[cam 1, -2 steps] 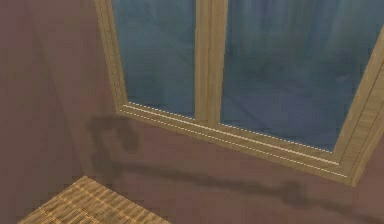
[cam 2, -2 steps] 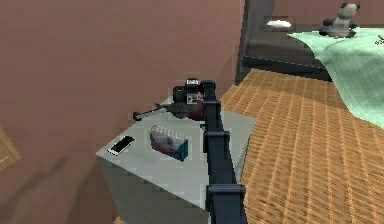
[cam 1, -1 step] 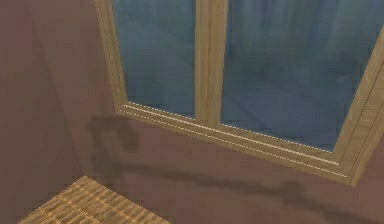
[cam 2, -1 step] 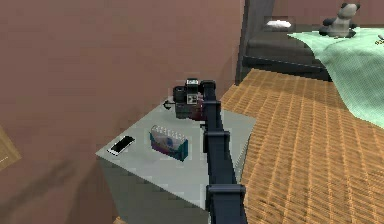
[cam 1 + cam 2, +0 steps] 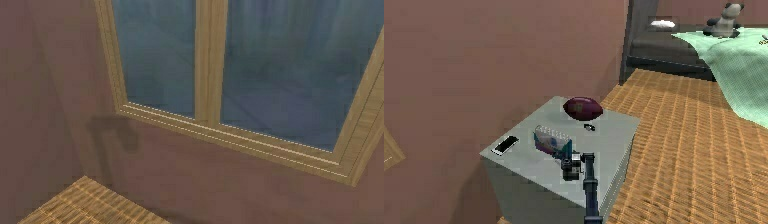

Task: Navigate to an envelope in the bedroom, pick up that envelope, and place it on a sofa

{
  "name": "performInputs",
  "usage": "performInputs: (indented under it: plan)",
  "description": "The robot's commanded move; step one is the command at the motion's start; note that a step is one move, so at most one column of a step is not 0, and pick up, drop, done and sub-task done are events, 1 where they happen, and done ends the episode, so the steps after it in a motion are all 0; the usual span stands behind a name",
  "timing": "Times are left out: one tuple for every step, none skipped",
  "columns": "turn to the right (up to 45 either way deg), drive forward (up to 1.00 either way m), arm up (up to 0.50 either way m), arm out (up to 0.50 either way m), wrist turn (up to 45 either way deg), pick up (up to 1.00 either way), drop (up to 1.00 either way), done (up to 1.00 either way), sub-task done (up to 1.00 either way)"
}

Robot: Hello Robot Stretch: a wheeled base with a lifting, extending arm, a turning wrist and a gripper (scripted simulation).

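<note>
Grey and box-like, a cabinet [image 5: 524, 185] stands against a mauve wall [image 5: 484, 60] in the arm side view, on a tan woven floor covering [image 5: 684, 140]. On its top, toward the far edge, lies a dark maroon oval ball [image 5: 581, 105], with a small dark thing [image 5: 589, 126] just near of it. Toward the left edge lies a thin black-and-white slab [image 5: 506, 145]. Between these, near the middle of the top, is a pale flat rectangle [image 5: 550, 141] with a bluish edge, which by shape and colour fits the envelope.

The dark arm bar [image 5: 589, 195] rises from the bottom edge. At its far end, the gripper [image 5: 567, 165] sits right at the near right corner of the pale rectangle. How wide the fingers stand cannot be told. Nor can it be told whether they have hold of anything, since the rectangle rests on the cabinet top at that spot.

Far right, a bed with a green cover [image 5: 734, 65] carries a black-and-white plush toy [image 5: 729, 20].

In the forward view, a tan-framed window [image 5: 210, 60] with blue panes is set in the same mauve wall [image 5: 50, 90]. A patch of woven covering [image 5: 90, 205] lies at the near left.
</note>
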Motion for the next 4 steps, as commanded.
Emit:
performInputs:
  plan:
    - [0.0, 0.00, 0.00, 0.00, 0.0, 1.00, 0.00, 0.00, 0.00]
    - [0.0, 0.00, 0.10, 0.00, 0.0, 0.00, 0.00, 0.00, 0.00]
    - [0.0, 0.00, 0.32, 0.00, 0.0, 0.00, 0.00, 0.00, 0.00]
    - [0.0, 0.00, 0.00, 0.00, -45.0, 0.00, 0.00, 0.00, 0.00]
